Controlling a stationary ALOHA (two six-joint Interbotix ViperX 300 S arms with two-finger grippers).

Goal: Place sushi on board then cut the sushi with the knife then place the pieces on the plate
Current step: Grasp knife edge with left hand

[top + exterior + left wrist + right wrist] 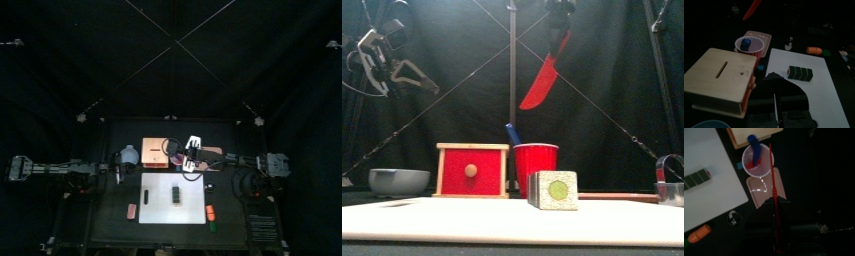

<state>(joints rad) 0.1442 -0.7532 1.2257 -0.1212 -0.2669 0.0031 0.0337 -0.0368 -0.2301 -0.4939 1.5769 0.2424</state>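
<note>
The dark green sushi roll (pixel 175 193) (pixel 553 189) (pixel 802 73) (pixel 696 179) lies on the white cutting board (pixel 160 205) (pixel 462 222) (pixel 821 95) (pixel 711 198). My right gripper (pixel 197 150) (pixel 556 14) (pixel 774 203) is shut on the red knife (pixel 540 85) (pixel 771 173), which hangs blade down high above the red cup (pixel 536 170) (pixel 751 46) (pixel 757 160). The blue knife (pixel 513 133) (pixel 744 44) (pixel 753 147) stands in that cup. My left gripper (pixel 389 62) (pixel 777 92) hovers nearly closed and empty, raised over the table's left side.
The wooden box with a red drawer front (pixel 156 152) (pixel 473 170) (pixel 721 77) stands left of the cup. A blue-grey bowl (pixel 398 181) (pixel 130 155) sits further left. Small toy foods (pixel 131 210) (pixel 211 213) (pixel 699 234) lie beside the board. A metal cutter (pixel 671 186) is at the right.
</note>
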